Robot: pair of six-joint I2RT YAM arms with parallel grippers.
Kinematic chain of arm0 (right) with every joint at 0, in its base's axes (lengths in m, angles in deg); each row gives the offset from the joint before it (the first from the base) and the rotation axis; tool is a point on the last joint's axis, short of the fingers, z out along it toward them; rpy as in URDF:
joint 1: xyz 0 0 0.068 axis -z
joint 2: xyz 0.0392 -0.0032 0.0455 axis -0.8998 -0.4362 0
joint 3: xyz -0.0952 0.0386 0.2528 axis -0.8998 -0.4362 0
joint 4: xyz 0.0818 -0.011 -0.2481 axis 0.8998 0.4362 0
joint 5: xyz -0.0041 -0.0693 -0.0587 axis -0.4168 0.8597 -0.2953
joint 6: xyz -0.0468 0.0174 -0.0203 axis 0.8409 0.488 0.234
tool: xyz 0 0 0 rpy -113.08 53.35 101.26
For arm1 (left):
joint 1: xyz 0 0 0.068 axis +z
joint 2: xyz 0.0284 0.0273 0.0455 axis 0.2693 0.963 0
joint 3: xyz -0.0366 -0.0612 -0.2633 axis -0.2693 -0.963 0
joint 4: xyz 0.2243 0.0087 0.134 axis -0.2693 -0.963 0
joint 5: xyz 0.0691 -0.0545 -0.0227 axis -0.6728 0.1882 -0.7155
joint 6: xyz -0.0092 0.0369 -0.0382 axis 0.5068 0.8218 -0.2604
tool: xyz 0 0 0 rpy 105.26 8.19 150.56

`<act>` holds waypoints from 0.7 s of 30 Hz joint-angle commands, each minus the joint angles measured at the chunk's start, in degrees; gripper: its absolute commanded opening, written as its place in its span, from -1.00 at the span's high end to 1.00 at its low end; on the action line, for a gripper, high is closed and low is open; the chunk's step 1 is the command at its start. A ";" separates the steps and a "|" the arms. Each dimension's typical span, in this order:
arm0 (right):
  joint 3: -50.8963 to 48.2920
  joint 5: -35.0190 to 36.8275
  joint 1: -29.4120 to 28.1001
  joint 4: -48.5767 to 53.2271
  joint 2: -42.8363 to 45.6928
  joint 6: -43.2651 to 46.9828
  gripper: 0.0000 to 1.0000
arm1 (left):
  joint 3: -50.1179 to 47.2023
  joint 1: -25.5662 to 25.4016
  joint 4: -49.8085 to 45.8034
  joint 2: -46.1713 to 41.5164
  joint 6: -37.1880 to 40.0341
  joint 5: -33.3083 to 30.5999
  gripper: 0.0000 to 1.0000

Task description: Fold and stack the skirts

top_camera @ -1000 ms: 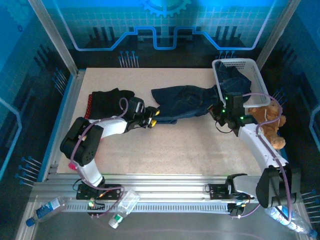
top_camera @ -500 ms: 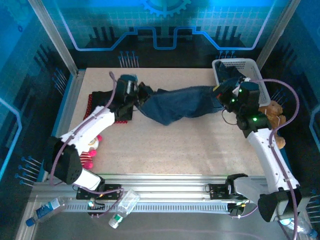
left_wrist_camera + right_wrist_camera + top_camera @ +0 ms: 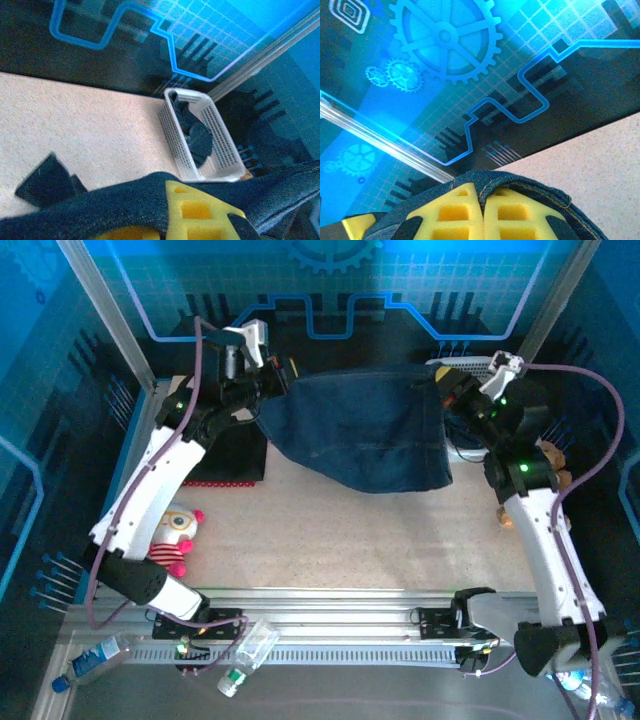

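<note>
Hanging above the far half of the worktop (image 3: 340,540), a dark blue denim skirt (image 3: 365,435) is held stretched wide between the two tools; one upper corner is pinched by the left tool (image 3: 283,380) and the other by the right tool (image 3: 447,392), each pressed together on the cloth; in the right wrist view the yellow pads (image 3: 457,212) are seen closed against each other with a stitched denim hem wrapped over them; in the left wrist view a yellow pad (image 3: 197,210) is draped by the same denim; a black skirt (image 3: 232,445) is laid at the far left corner on a red skirt (image 3: 225,481), of which a dotted strip is seen along the near side; a white basket (image 3: 175,135) is set at the far right corner, with dark blue cloth (image 3: 197,142) inside it; a pink-and-white plush doll (image 3: 175,535) is seen at the left edge; a brown teddy bear (image 3: 552,455) is partly hidden behind the right arm at the right edge.
</note>
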 commanded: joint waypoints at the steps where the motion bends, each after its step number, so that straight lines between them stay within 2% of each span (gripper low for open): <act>1: 3.71 2.54 2.26 -10.60 -6.76 1.99 1.00 | 5.37 4.86 5.51 7.60 4.98 -5.34 1.00; 4: 10.39 1.83 2.92 -13.00 -14.54 1.72 1.00 | 20.49 7.65 5.05 17.67 6.18 -4.88 1.00; 9: 24.11 -5.36 5.38 -12.97 -25.33 0.63 1.00 | 50.53 8.55 -1.76 31.73 11.90 -4.06 1.00; 11: 27.13 -9.09 6.57 -11.76 -26.94 1.67 1.00 | 52.88 8.53 -2.46 31.69 13.94 -3.24 1.00; 13: 27.37 -12.48 7.70 -9.75 -26.68 4.41 1.00 | 47.19 8.46 -1.69 27.83 15.13 -2.29 1.00; 16: 23.84 -17.50 8.87 -5.08 -25.06 10.32 1.00 | 26.31 7.41 3.45 18.23 15.65 -0.53 1.00; 19: 14.82 -21.55 9.35 1.13 -22.25 17.72 1.00 | 4.90 4.30 7.18 10.18 15.68 -2.85 0.97; 21: 5.57 -24.44 9.45 4.47 -19.79 22.47 1.00 | -8.61 1.78 8.42 6.06 11.76 -4.17 0.95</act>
